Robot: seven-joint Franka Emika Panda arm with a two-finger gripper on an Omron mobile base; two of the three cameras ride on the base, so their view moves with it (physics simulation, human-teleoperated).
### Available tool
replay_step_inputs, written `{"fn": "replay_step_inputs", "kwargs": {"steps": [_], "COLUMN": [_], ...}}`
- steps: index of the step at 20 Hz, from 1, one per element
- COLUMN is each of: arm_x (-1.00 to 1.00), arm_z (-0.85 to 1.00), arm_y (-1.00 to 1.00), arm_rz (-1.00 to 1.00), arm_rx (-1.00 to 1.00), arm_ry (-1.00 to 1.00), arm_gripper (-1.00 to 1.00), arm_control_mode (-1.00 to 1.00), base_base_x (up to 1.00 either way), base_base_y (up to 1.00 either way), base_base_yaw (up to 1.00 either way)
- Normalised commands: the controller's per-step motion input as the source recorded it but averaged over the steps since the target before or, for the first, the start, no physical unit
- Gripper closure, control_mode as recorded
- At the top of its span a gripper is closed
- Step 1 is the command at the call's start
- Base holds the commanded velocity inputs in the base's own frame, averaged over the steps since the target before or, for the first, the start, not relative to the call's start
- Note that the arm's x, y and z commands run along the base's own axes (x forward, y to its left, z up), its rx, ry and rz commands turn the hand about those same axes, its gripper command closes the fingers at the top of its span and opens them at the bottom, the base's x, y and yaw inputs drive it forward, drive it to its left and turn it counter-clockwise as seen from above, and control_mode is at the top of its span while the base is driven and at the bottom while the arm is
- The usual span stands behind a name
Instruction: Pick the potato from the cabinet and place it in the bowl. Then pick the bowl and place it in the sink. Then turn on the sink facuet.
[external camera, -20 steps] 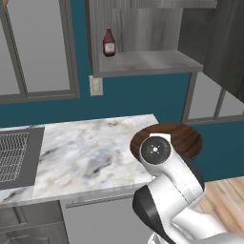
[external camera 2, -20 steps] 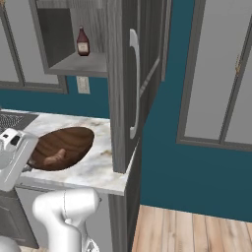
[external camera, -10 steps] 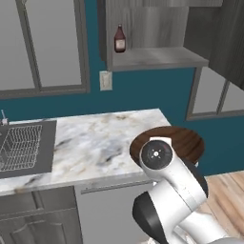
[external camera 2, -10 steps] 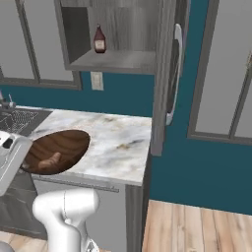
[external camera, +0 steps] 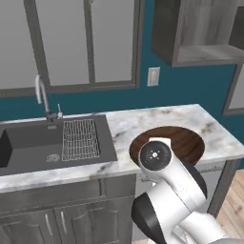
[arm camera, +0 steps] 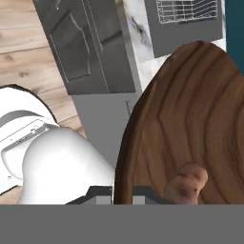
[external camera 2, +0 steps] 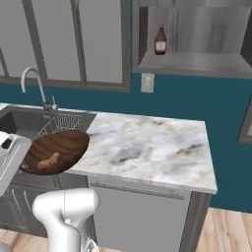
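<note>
The dark wooden bowl point(external camera: 183, 142) hangs in front of me over the marble counter's near edge, partly behind my arm. My gripper point(arm camera: 123, 193) is shut on the bowl's point(arm camera: 190, 119) rim. The tan potato point(arm camera: 187, 183) lies inside the bowl point(external camera 2: 61, 146), as does the potato point(external camera 2: 49, 161) in the right base view. To the left, the dark grey sink point(external camera: 38, 143) holds a wire rack point(external camera: 81, 138). The silver faucet point(external camera: 42, 95) stands behind the basin, and the faucet point(external camera 2: 33, 81) arches over the sink point(external camera 2: 24, 120). The grey cabinet point(external camera: 200, 33) hangs at upper right, its shelf point(external camera 2: 192, 61) open.
A dark red-brown bottle point(external camera 2: 160, 40) stands on the cabinet shelf. The marble counter point(external camera 2: 152, 147) stretches right of the sink. Frosted panes point(external camera: 81, 43) line the wall above the sink. A white outlet point(external camera: 153, 76) sits on the teal wall. Grey cupboard doors point(arm camera: 90, 47) lie below.
The whole scene has slid to the right in both base views, so the base has driven left. Sink and faucet have come into view. The bowl stays in my gripper.
</note>
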Motion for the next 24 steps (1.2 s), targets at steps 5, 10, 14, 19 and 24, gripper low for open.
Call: {"fn": "replay_step_inputs", "kwargs": {"steps": [5, 10, 14, 19, 24], "arm_x": [0.0, 0.0, 0.0, 0.0, 0.0], "arm_z": [0.0, 0.0, 0.0, 0.0, 0.0], "arm_y": [0.0, 0.0, 0.0, 0.0, 0.0], "arm_rz": [0.0, 0.0, 0.0, 0.0, 0.0], "arm_rx": [0.0, 0.0, 0.0, 0.0, 0.0], "arm_ry": [0.0, 0.0, 0.0, 0.0, 0.0], "arm_gripper": [1.0, 1.0, 1.0, 1.0, 1.0], "arm_control_mode": [1.0, 1.0, 1.0, 1.0, 1.0], "base_base_x": [-0.08, -0.01, 0.0, 0.0, 0.04], "base_base_y": [0.94, 0.82, 0.62, 0.58, 0.45], "base_base_yaw": [0.0, 0.0, 0.0, 0.0, -0.03]}}
